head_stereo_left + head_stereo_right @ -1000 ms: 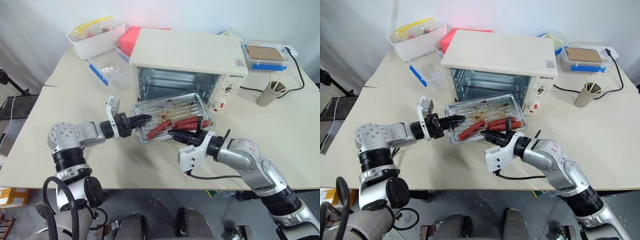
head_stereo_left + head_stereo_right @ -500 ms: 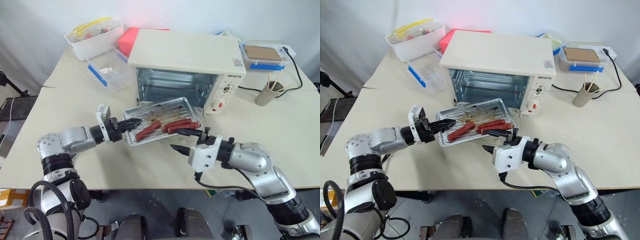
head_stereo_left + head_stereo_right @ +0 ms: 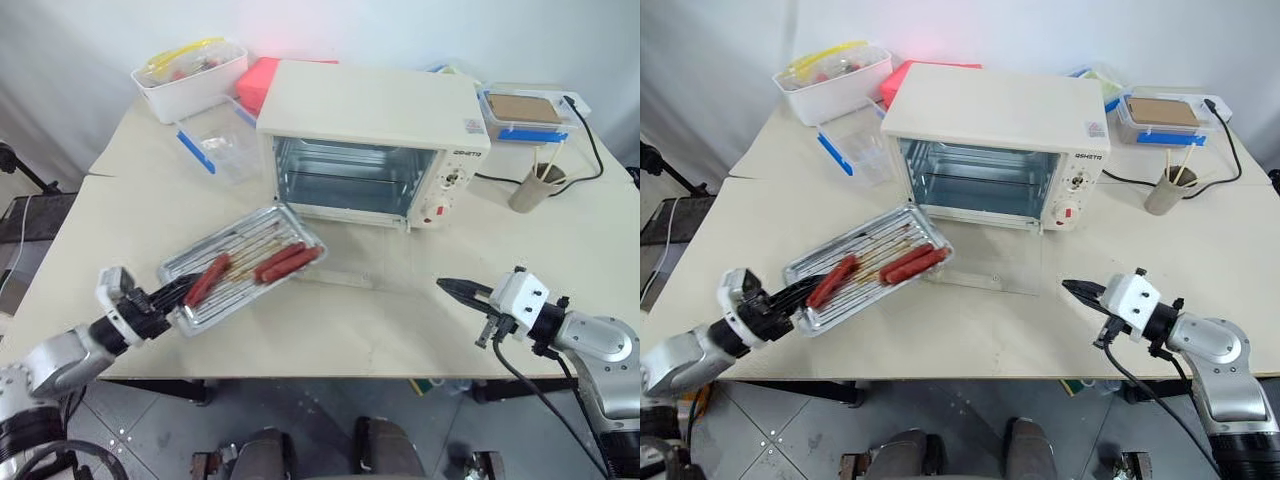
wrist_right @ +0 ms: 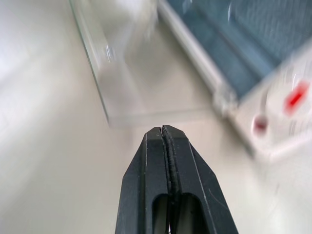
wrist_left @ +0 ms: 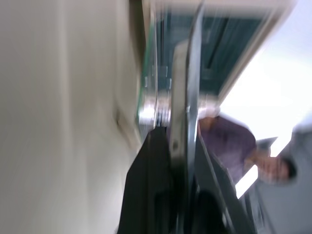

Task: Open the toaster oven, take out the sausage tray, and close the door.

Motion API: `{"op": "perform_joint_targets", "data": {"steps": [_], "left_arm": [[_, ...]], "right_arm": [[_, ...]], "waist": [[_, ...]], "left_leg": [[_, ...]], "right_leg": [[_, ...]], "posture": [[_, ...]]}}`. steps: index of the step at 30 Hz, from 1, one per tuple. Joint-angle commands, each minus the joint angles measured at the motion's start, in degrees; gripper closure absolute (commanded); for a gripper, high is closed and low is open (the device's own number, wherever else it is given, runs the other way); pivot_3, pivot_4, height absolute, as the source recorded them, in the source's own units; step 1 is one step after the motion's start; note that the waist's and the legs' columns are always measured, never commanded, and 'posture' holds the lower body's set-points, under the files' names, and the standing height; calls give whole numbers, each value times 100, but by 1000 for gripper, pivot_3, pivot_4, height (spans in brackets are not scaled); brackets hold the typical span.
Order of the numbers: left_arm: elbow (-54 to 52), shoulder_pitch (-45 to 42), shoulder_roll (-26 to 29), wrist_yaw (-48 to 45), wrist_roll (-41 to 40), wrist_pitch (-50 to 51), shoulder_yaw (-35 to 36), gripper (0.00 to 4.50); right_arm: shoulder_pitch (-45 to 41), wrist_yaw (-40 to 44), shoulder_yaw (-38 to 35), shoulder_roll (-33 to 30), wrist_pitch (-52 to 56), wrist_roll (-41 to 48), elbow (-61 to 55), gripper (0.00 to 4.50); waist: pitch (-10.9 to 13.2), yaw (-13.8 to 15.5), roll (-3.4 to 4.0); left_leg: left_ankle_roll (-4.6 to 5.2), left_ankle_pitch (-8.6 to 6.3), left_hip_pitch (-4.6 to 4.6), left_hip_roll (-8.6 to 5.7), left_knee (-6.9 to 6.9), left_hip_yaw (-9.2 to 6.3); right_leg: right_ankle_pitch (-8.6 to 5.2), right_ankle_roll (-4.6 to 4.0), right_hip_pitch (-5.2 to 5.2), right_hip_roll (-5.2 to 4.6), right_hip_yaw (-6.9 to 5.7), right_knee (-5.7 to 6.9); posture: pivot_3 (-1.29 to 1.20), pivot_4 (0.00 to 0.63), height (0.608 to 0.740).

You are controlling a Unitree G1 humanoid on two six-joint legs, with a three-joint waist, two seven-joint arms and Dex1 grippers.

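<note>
We find the sausage tray [image 3: 240,265] out of the toaster oven [image 3: 372,145] and carried to the robot's left over the table [image 3: 560,260], its near corner pinched by the left gripper [image 3: 168,300], whose fingers are pressed on the tray rim. The tray looks tilted, with the far end higher, and the sausages [image 3: 285,260] lie loose on the rack. The right gripper [image 3: 452,287] hangs free near the front table edge, jaws pressed together on nothing. The door [image 3: 985,268] lies flat and open on the table in front of the oven cavity. In our judgement the step in hand is setting the tray down; to do it well, the left arm should level the tray before lowering it, since a one-corner hold lets the far end sag or swing and the sausages could roll. The tray should land well inside the table, because the gripped corner sits just beside the front edge. Open room exists on the bare surface to the left of the door. The clear box with blue edge [image 3: 218,142] and the white tub [image 3: 190,72] stand well behind that spot. The right gripper has a free path to the door front, with the paper cup [image 3: 538,185] well off to its right.
</note>
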Motion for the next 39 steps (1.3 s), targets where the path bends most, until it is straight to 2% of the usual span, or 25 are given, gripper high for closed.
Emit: {"op": "perform_joint_targets", "data": {"steps": [1, 6, 10, 17, 26, 30, 33, 39], "left_arm": [[-445, 364, -203, -162, -209, -420, 481, 4500], [-817, 747, -619, -47, -209, -850, 872, 4500], [-1344, 979, -1153, 126, -209, -1220, 1075, 4500], [-1864, 1095, -1769, 369, -209, -1542, 1328, 4500], [-1988, 1174, -1810, 460, -209, -1486, 1177, 4500], [-1878, 1013, -1536, 310, -209, -1234, 937, 4500], [-1718, 923, -1189, 199, -209, -961, 550, 4500], [-1490, 613, -559, 63, -209, -657, -659, 4500]], "right_arm": [[-257, 220, 169, 95, 103, 78, 447, 4472], [-747, 307, 512, 444, 194, 9, 1006, 4472], [-1070, 638, 786, 891, 307, 261, 1153, 4472], [-1253, 454, 220, 1308, 746, 1234, 406, 4472], [-1836, -473, -596, 1257, 1925, 2452, -970, 4472], [-1652, -95, -715, 848, 2336, 2699, -1228, 4472], [-1164, 414, -764, 443, 2395, 2685, -1397, 3892], [276, 1209, -1098, 29, 1960, 2459, -1715, 1844]], "waist": [[0, -3, 0], [-1, -6, 1], [-1, -12, 2], [-1, 12, 2], [-2, 6, 3], [-2, 72, 3], [-3, 178, 1], [-3, 272, 2]], "left_leg": [[0, 0, 1, 2, 0, 1], [-2, -1, 1, 5, 0, 2], [-4, -3, 1, 4, -1, 5], [-1, -5, -3, 3, 1, 1], [-2, -10, -5, 3, -2, 2], [3, -12, -10, 1, -2, 0], [10, -16, -19, -5, -1, -3], [17, -20, -20, -9, -1, 3]], "right_leg": [[0, 0, 0, 0, 1, -1], [-1, -1, -1, 2, 3, -1], [-1, -1, -2, 2, 4, -2], [0, 0, -1, -1, 6, -5], [0, 0, -5, 3, 6, -8], [0, 0, -6, 2, 4, -10], [0, 0, -8, 1, 6, -18], [1, 1, -6, 3, 13, -28]], "posture": [[0, 150, 740], [0, 150, 740], [0, 150, 740], [0, 150, 740], [0, 150, 740], [0, 150, 740], [0, 150, 740], [0, 150, 740]]}}
